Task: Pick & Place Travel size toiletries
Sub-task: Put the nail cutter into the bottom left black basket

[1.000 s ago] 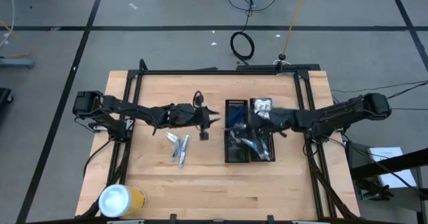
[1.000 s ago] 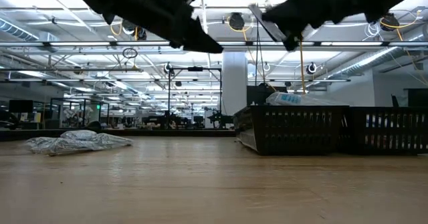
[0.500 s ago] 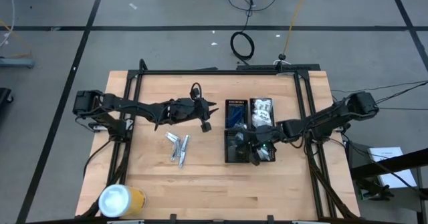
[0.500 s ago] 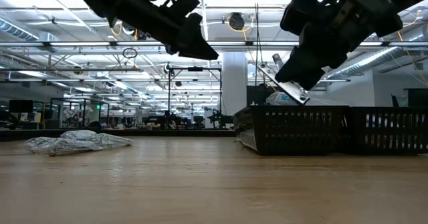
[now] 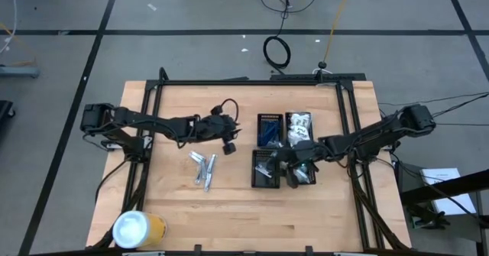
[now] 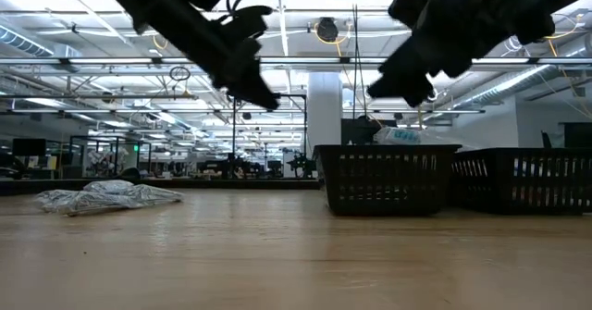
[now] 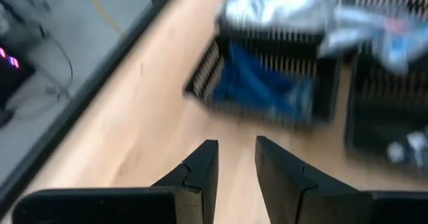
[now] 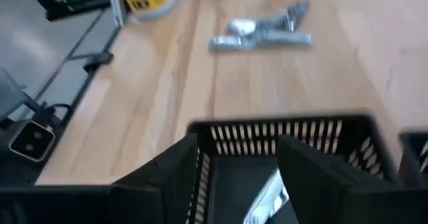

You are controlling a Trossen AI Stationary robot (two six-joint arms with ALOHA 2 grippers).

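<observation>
Several silvery travel size toiletries [image 5: 202, 168] lie flat on the wooden table, left of the black gridded trays. The far trays hold blue items [image 5: 269, 134] and white packets [image 5: 298, 126]. My right gripper [image 8: 244, 167] hangs open above the near left tray [image 8: 281, 127]. A silvery sachet [image 8: 269, 197] lies inside that tray below the fingers. My left gripper [image 7: 235, 150] hovers over bare table between the loose toiletries and the trays. Its fingers stand a narrow gap apart with nothing between them.
A yellow cylinder with a white lid [image 5: 139, 229] stands at the table's near left corner. A black frame [image 5: 229, 82] runs along the far edge and both sides. Bare wood lies along the near edge.
My right gripper has come down over the near left tray with a silvery sachet and opened. The sachet has left the fingers. That tray has shifted a little toward the table's left. My left gripper has drawn back toward the table's left and tipped further down.
</observation>
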